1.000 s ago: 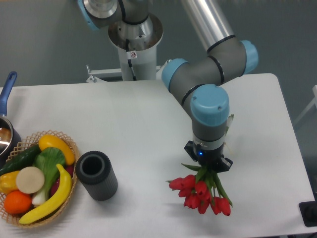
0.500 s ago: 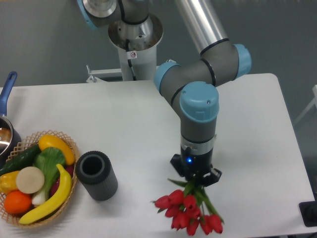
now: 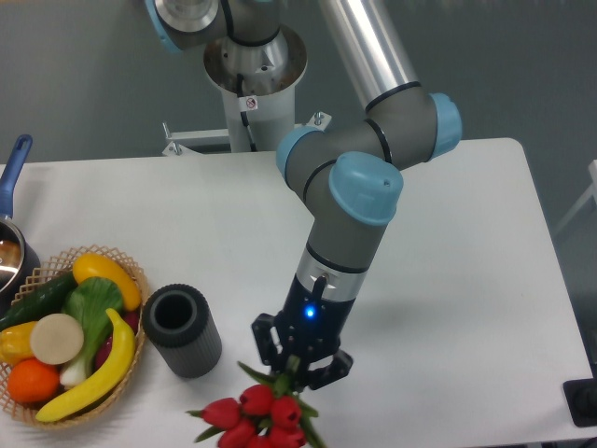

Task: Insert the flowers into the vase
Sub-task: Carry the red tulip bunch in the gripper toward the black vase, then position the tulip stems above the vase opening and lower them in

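Nothing here can be read. A small white sticker [image 3: 250, 104] with a red round mark sits on the front of the arm's white base column [image 3: 254, 112], but its print is too small to make out. A blue light [image 3: 309, 313] glows on the wrist above the gripper; it carries no lettering.

Gripper [image 3: 297, 371] closed on tulip bunch [image 3: 257, 418] stems, buds at bottom edge, partly cropped. Grey ribbed vase [image 3: 180, 329] upright, left of gripper, beside wicker fruit basket [image 3: 132, 281].
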`<control>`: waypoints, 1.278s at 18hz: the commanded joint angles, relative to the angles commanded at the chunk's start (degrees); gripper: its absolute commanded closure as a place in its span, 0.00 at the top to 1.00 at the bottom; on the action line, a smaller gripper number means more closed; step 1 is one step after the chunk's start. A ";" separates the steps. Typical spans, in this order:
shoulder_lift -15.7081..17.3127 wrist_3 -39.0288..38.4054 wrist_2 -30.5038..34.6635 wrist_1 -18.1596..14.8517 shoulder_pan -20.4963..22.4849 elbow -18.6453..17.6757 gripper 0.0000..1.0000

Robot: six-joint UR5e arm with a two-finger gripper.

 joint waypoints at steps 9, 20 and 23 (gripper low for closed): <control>1.14 -0.44 -20.12 4.84 1.49 2.12 0.04; 8.97 2.89 -33.74 5.19 3.08 -8.34 0.08; 8.88 3.86 -34.72 5.19 2.64 -8.68 0.08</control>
